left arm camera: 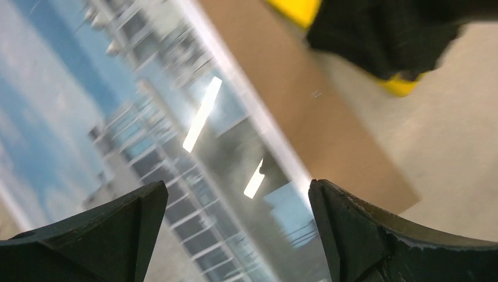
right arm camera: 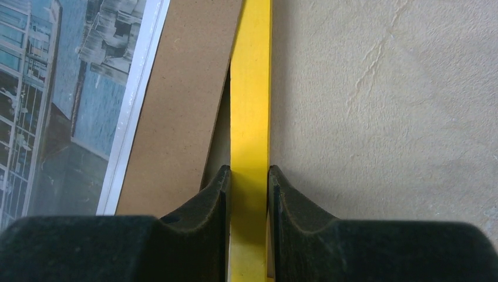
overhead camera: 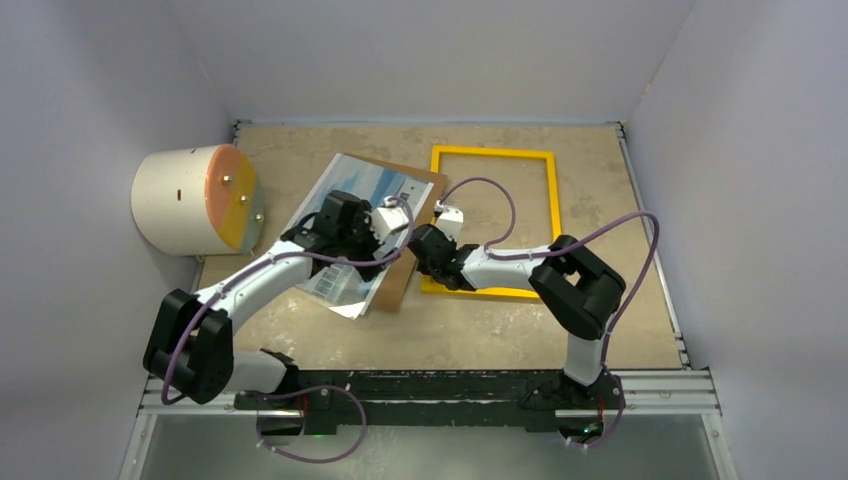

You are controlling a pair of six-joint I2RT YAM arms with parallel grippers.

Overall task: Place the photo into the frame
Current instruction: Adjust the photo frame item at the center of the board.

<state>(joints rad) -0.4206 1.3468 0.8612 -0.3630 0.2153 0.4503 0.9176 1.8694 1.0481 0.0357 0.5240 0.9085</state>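
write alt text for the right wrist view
The right pincer is shut on one yellow rail of the frame, a dark finger on each side. Left of the rail lies a brown backing board with the photo on top. To the right is beige table.

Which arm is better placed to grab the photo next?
Left. The left arm's jaws stand open directly above the photo, lying on the brown board; the right arm's jaws are shut on the frame.

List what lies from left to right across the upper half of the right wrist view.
photo → brown backing board → frame → table
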